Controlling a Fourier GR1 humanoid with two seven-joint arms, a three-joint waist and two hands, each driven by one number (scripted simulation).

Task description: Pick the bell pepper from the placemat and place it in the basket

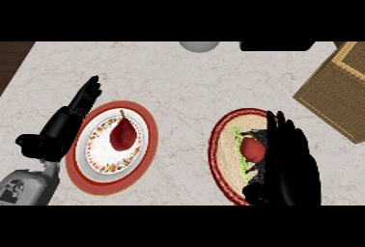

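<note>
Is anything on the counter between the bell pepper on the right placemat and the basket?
Nothing visible. The bell pepper lies on the placemat beside the right hand; the counter up and right toward the basket is bare marble.

On the left part of the pale marbled surface (pixel 185 91) we see a round red mat (pixel 143 116). On this mat lies a white plate (pixel 107 154) with a rim of small red and orange ornaments. In the middle of the plate rests a dark red fruit (pixel 122 135), long in shape, with a thin stem that points toward the far edge. At the far edge of the surface we see a grey rounded thing (pixel 199 46), only partly in view, and to its right a black thing (pixel 276 46), also cut off. We cannot tell what these two are. At the far left corner a dark wooden strip (pixel 13 60) borders the surface.
</note>
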